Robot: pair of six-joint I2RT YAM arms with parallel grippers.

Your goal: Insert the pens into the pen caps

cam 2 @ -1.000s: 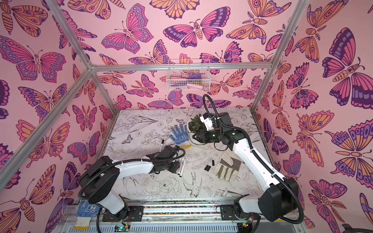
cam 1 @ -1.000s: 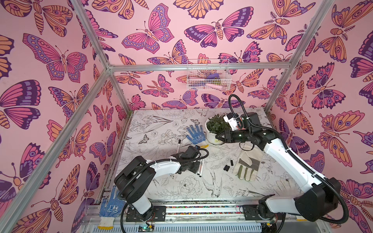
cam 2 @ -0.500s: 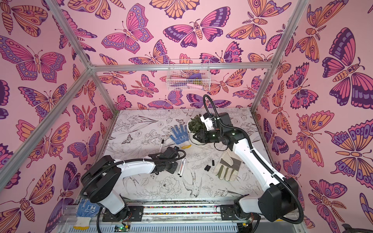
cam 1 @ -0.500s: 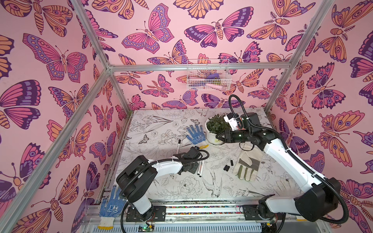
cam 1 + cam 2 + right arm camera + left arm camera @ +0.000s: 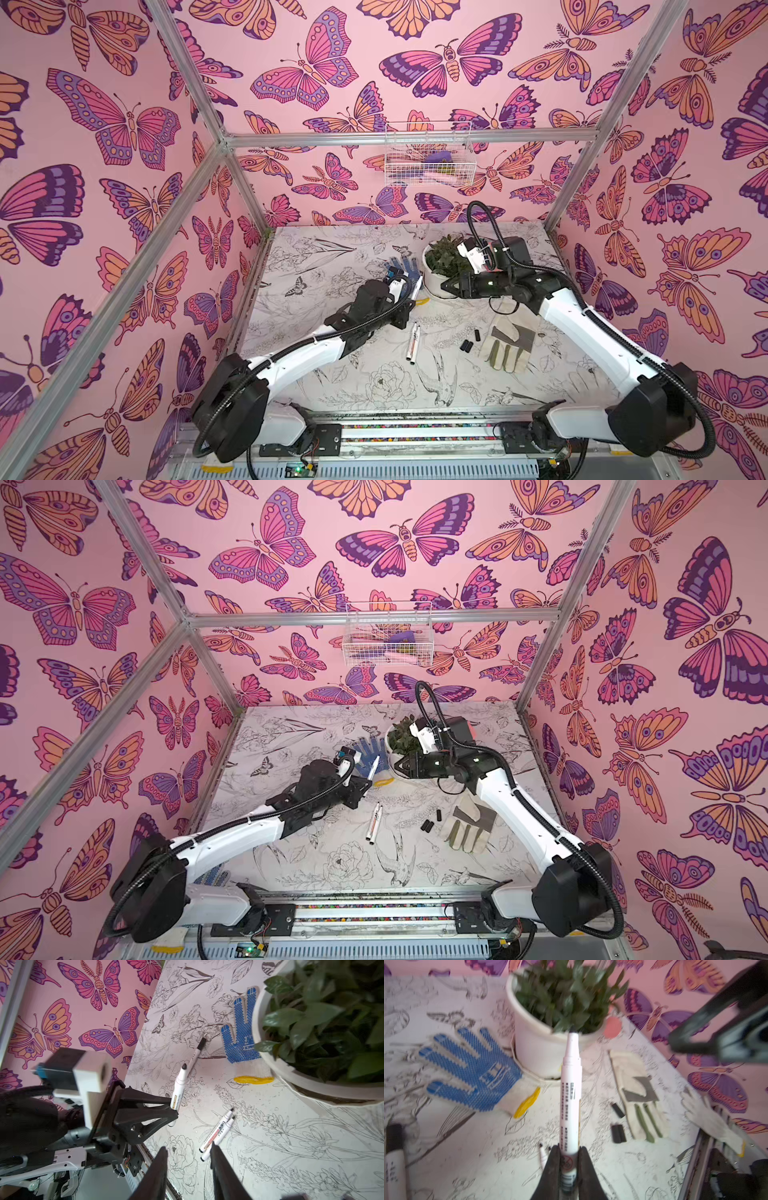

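My left gripper [image 5: 568, 1149] is shut on the rear end of a white pen [image 5: 569, 1093]. The pen is held above the table, its bare tip towards the plant pot, and shows in both top views [image 5: 417, 286] [image 5: 374, 767]. Two uncapped pens [image 5: 414, 341] [image 5: 217, 1134] lie side by side mid-table. A capped pen [image 5: 196, 1053] lies near the blue glove. Three black pen caps [image 5: 466, 345] [image 5: 618, 1133] lie beside the leather glove. My right gripper [image 5: 446, 286] [image 5: 188, 1150] hovers open and empty by the pot.
A white pot with a green plant [image 5: 436, 278] stands at the back. A blue dotted glove [image 5: 471, 1072] lies left of it and a leather glove [image 5: 505, 347] at the right. A white knit glove [image 5: 708, 1118] lies near the right edge. A wire basket [image 5: 428, 164] hangs on the back wall.
My left gripper has shut on one of the pens lying mid-table and raised it, tip pointing up and back. The right arm has stayed still.
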